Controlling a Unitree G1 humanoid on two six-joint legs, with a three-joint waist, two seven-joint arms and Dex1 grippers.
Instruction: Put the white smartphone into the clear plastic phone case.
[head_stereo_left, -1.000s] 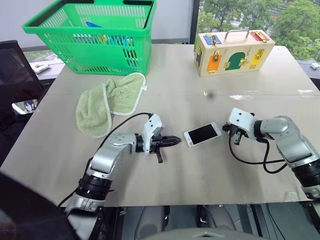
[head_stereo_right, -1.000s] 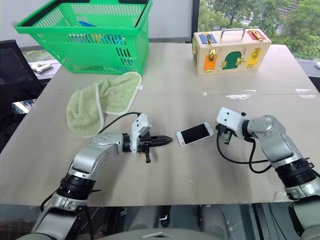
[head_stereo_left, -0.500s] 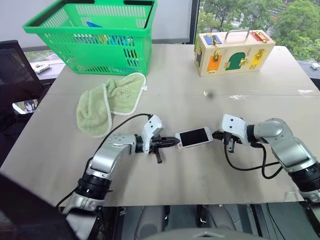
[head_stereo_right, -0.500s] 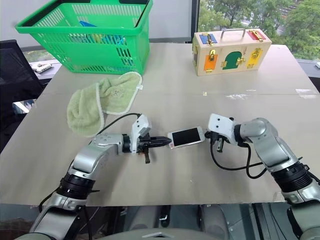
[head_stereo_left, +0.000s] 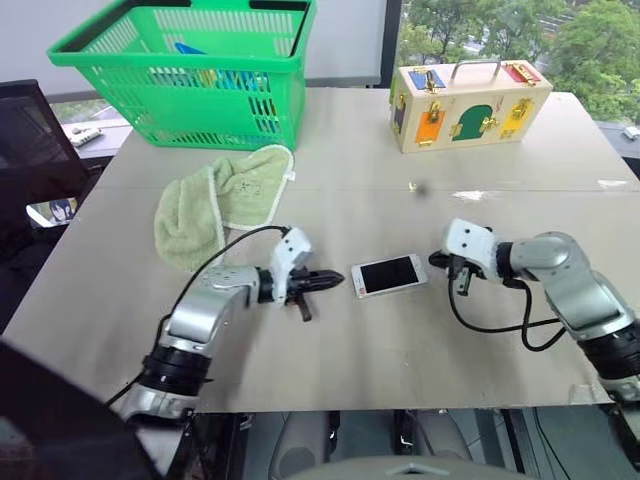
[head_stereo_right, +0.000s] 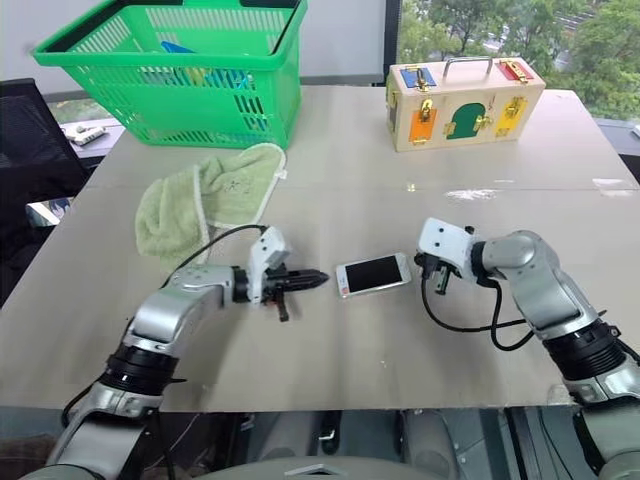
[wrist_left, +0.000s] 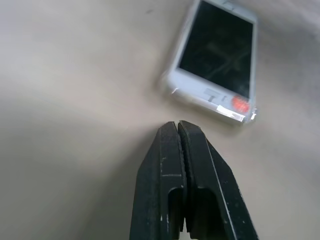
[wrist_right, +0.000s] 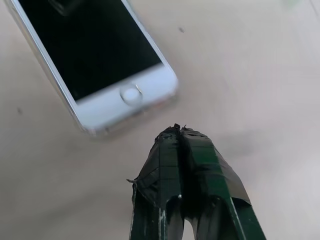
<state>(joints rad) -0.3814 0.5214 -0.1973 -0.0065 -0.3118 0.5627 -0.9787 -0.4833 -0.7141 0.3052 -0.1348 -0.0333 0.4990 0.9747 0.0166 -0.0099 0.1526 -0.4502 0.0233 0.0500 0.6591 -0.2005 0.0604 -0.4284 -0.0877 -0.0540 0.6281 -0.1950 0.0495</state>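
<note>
The white smartphone (head_stereo_left: 389, 275) lay flat and screen-up on the grey table (head_stereo_left: 330, 345), and everything else can be placed from it. Nearest the camera, on either side of the phone, were the two grippers. The left gripper (head_stereo_left: 335, 279) sat just beside the phone's left short end, its black fingers pressed together with no gap and nothing between them, the tips pointing at the phone but apart from it. In the left wrist view a glossy transparent rim showed around that end of the phone, so the clear plastic phone case (wrist_left: 167, 86) seemed to sit around it; how fully it was seated cannot be told. The right gripper (head_stereo_left: 437, 260) stood just beside the phone's right short end, the end with the round home button, its fingers likewise squeezed tight on nothing, the tips close to the phone yet not touching. A black cable (head_stereo_left: 490, 325) looped from that wrist down onto the table, nearer the camera than the phone.

Farther back and to the left of the phone lay a pale green towel (head_stereo_left: 215, 205), crumpled, well apart from it. Beyond the towel stood a green basket (head_stereo_left: 190, 70) with something blue inside. Far behind the phone and to its right stood a wooden latch box (head_stereo_left: 465, 103) with coloured doors and a metal handle.
</note>
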